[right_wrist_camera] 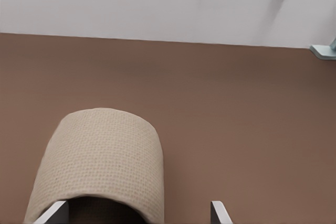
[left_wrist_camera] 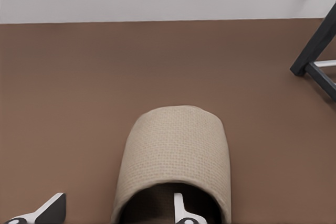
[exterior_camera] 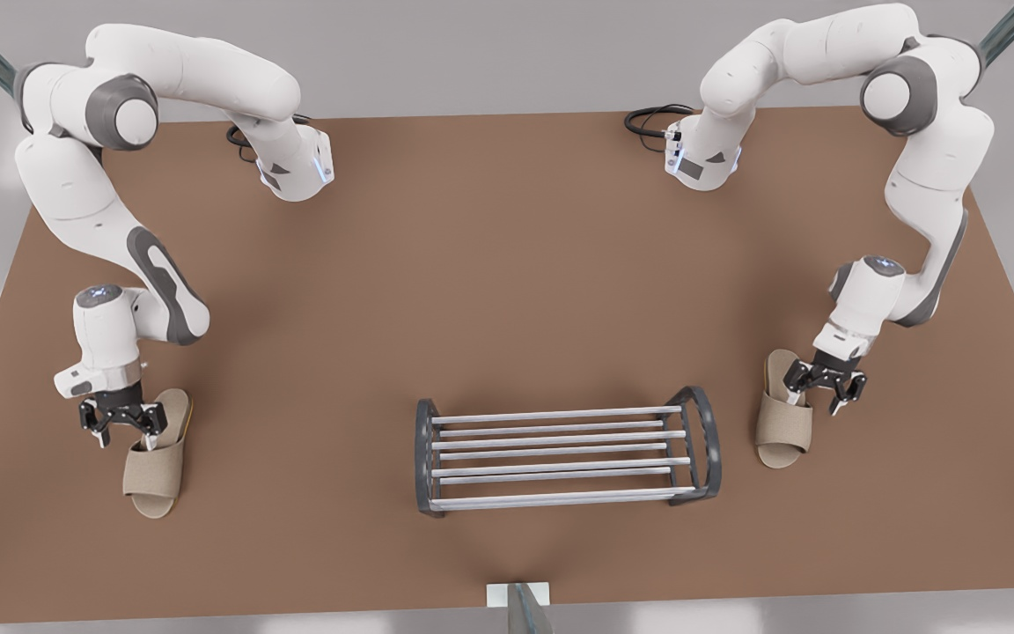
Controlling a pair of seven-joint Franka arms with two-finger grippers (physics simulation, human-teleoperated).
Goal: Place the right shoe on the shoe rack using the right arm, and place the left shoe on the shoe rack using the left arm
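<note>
Right up against the lens, the left gripper (left_wrist_camera: 118,214) shows two pale fingers (left_wrist_camera: 180,208). One is tucked under the woven strap of the left shoe (left_wrist_camera: 173,156) and the other stands outside it over the bare brown surface (left_wrist_camera: 157,61). The jaws are spread wide with one side of the slipper between them, and nothing is clamped yet.

The right gripper (right_wrist_camera: 136,214) is just as wide apart and empty-handed. One finger sits at the edge of the right shoe (right_wrist_camera: 100,156) and the other stands out over the surface.

I judge both arms to be at the grasp, with no shoe moved toward the rack so far. To do this well, I'd settle each gripper low enough that the inner finger is properly under the strap, then close slowly on the slipper's side so the soft fabric doesn't slide out. I'd lift straight up before swinging inward.

The front view gives me what the wrist views can't. The shoe rack (exterior_camera: 560,467) sits between the two slippers, well apart from both, and its bars are bare. The left shoe lies on that view's right and the right shoe on its left. The left wrist view catches only a dark corner of the rack's frame.
</note>
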